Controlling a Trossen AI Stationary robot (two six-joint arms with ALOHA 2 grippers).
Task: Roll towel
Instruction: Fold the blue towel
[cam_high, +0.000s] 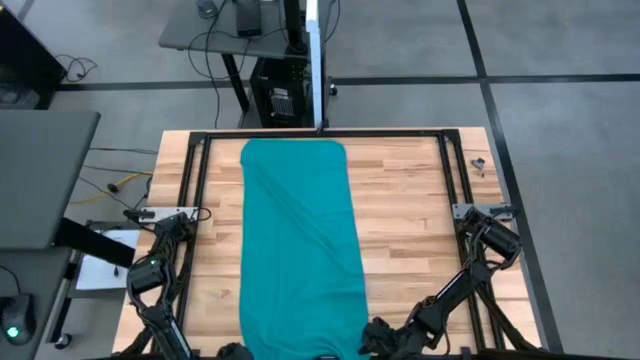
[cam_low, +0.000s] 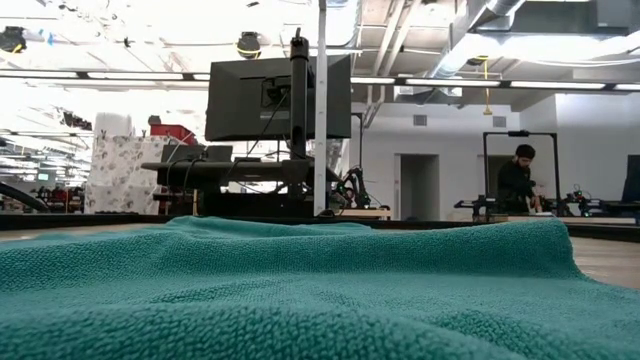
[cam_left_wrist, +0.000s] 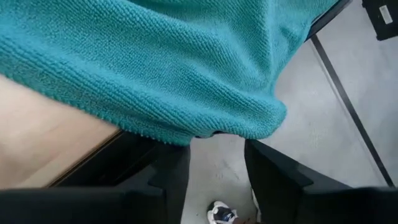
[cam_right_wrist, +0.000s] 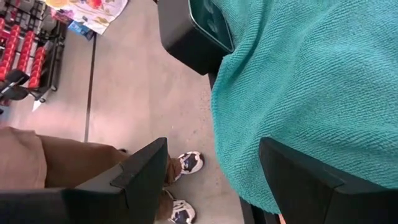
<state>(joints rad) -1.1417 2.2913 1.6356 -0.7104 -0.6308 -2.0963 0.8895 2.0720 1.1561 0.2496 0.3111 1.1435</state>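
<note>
**Both grippers lined up at the towel's near end, roll not started yet**

So the towel (cam_high: 297, 245) lies flat lengthwise down the middle of the counter (cam_high: 410, 215), with its near end hanging a bit over the counter's front edge. I reckon that overhang is deliberate, since it gives the fingers a lip to grab.

My left gripper (cam_left_wrist: 216, 177) sits at the towel's near-left corner. Its fingers are closing, with the hem just above the gap, and nothing is pinched yet. My right gripper (cam_right_wrist: 214, 180) is at the near-right corner, spread wider, with the towel's edge beside one finger (cam_right_wrist: 311, 174).

A person's shoes (cam_right_wrist: 181, 186) show on the floor just past the towel's near end, so I'm watching that.
</note>
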